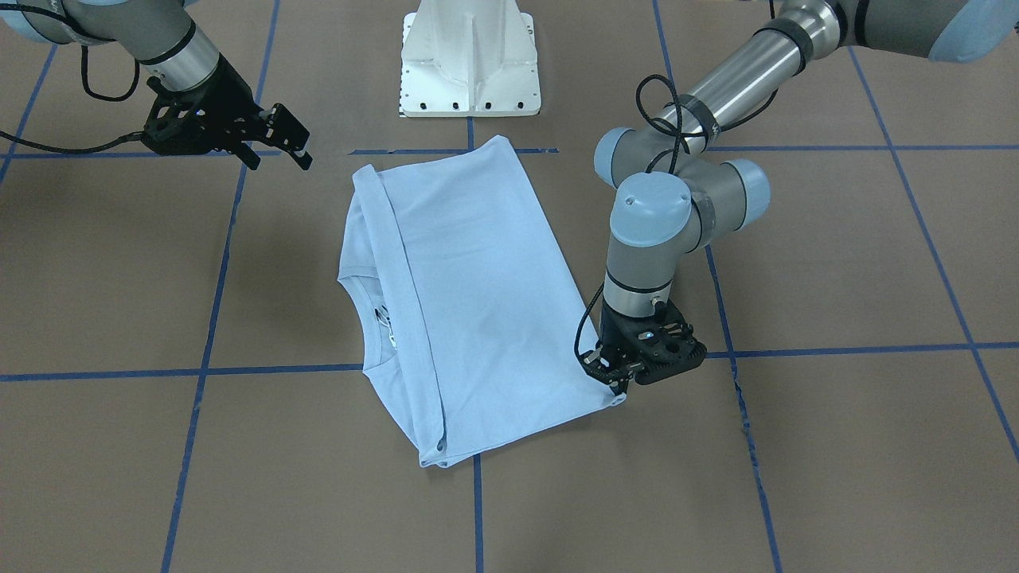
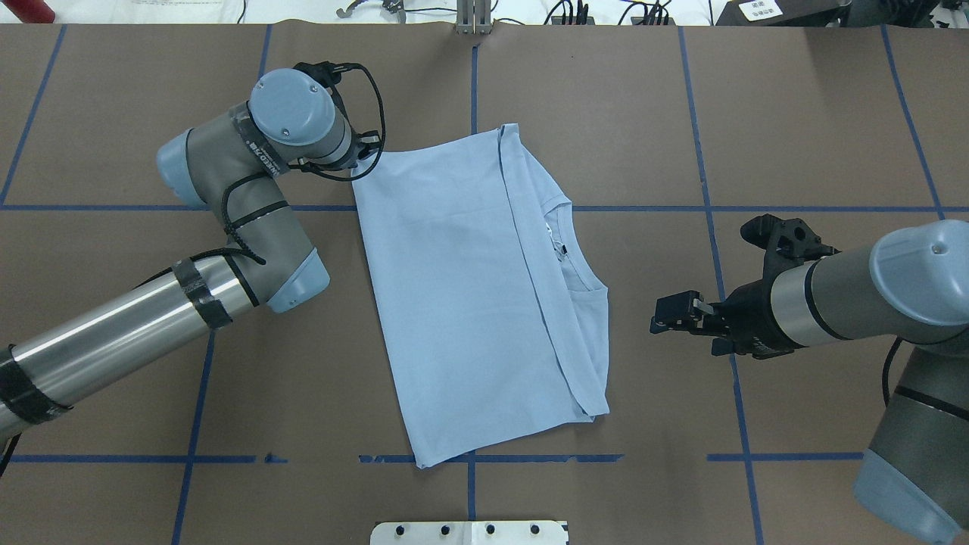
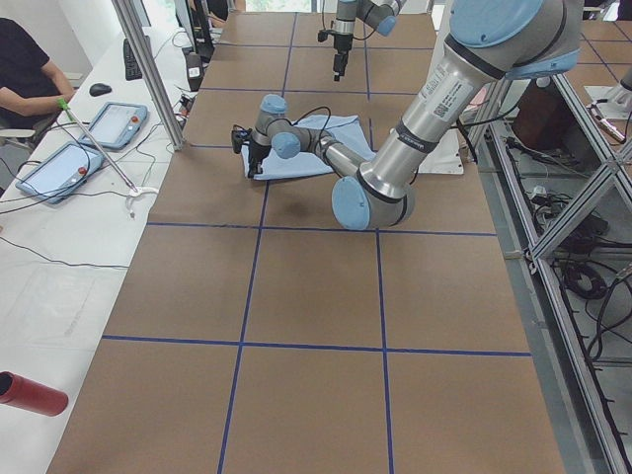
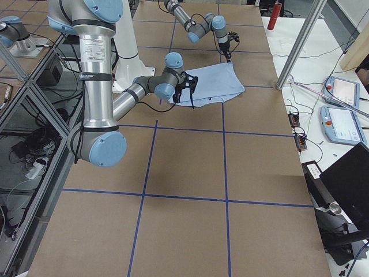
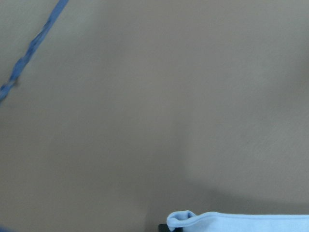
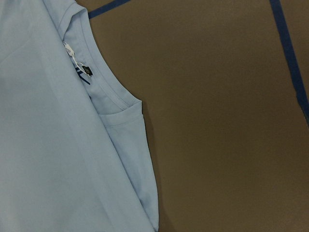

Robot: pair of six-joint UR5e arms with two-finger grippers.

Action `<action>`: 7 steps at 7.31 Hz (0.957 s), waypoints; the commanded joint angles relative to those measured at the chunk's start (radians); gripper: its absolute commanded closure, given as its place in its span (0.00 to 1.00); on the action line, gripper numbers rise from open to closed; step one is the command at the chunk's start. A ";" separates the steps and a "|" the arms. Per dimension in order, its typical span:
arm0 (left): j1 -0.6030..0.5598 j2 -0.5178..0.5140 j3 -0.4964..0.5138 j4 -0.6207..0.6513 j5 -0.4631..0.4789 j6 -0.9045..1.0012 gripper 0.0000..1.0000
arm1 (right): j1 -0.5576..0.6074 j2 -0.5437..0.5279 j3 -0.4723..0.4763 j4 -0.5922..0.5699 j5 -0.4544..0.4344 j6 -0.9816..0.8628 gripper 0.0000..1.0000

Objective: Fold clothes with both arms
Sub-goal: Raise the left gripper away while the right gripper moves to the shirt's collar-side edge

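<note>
Two grippers sit at opposite sides of the cloth. Front-facing view: the left gripper (image 1: 618,386) points down, its fingertips pinched together on one corner of the folded T-shirt (image 1: 478,278), which lies flat on the brown table (image 1: 836,263). The right gripper (image 1: 280,143) hangs off the shirt's other side, apart from it, jaws spread and empty. Overhead: the left wrist hides its own gripper. Left wrist camera: only a curled, blurred shirt corner at the bottom edge. Right wrist camera: the collar and neck tag (image 6: 70,50) show, with just a sliver of print.
</note>
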 commanded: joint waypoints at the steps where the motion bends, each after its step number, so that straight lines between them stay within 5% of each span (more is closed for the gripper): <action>1: -0.001 -0.125 0.232 -0.188 0.035 0.045 1.00 | 0.003 -0.001 -0.004 0.000 0.000 0.000 0.00; 3: -0.001 -0.135 0.282 -0.262 0.073 0.045 1.00 | 0.006 0.001 -0.004 0.000 -0.002 0.000 0.00; 4: -0.003 -0.135 0.282 -0.264 0.090 0.045 0.83 | 0.008 0.004 -0.005 -0.002 -0.005 0.000 0.00; 5: -0.004 -0.135 0.280 -0.274 0.090 0.079 0.01 | 0.011 0.013 -0.009 -0.005 -0.015 -0.003 0.00; 7: -0.039 -0.133 0.265 -0.265 0.072 0.147 0.00 | 0.017 0.079 -0.080 -0.012 -0.034 -0.015 0.00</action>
